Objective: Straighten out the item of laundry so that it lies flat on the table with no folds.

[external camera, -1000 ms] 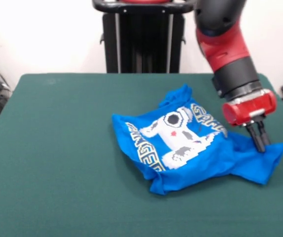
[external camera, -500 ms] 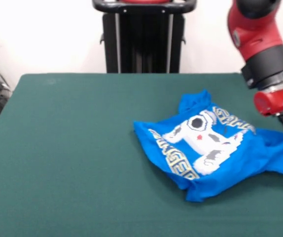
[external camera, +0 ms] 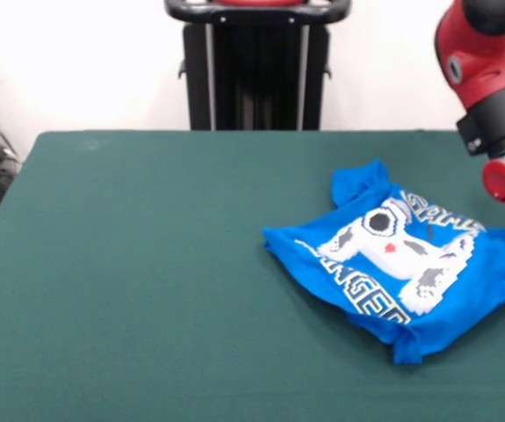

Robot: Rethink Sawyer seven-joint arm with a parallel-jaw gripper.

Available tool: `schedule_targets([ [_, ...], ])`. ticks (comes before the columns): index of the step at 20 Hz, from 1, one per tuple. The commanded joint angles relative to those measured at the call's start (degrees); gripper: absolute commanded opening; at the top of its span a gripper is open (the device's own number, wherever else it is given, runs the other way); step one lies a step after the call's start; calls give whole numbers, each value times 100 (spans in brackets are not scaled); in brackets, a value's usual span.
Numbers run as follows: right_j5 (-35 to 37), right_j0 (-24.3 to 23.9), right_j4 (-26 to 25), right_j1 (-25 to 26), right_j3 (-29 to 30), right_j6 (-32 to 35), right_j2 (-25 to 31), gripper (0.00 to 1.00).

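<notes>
One rumpled blue shirt [external camera: 402, 264] on green table [external camera: 129, 264] — reaching frame's right edge, beneath red arm [external camera: 499, 88]

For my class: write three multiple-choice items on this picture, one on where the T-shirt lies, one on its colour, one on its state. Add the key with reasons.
1. Where on the table does the T-shirt lie?
A. right part of the picture
B. left part
C. dead centre

2. What colour is the T-shirt's fabric?
A. red
B. bright blue
C. grey

3. How does the T-shirt lie?
A. flat and smooth
B. rolled into a tube
C. crumpled, with folds

Key: 1 A, it reaches the right edge, under the red arm. 2 B, blue around a white print. 3 C, edges are folded under and the lettering is bent.
</notes>
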Motion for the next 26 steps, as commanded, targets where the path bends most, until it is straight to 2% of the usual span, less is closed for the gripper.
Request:
schedule_targets([
  [1, -237, 178, 499, 740, 99, -1282, 89, 0],
  [2, -332, 222, 539, 798, 93, -1251, 4, 100],
  [9, -416, 278, 463, 863, 94, -1183, -70, 100],
  [12, -372, 245, 245, 847, 74, -1023, -59, 100],
  [13, -224, 259, 11, 730, 51, -853, -18, 100],
  [14, -140, 242, -429, 529, 140, -580, 56, 100],
  [15, -166, 254, -591, 420, 249, -497, 42, 100],
  [18, -291, 284, -1459, -142, 816, -131, -97, 100],
  [23, -488, 210, -2029, -762, 1271, 32, -169, 100],
  [26, -515, 92, -2144, -994, 1386, -29, -82, 100],
])
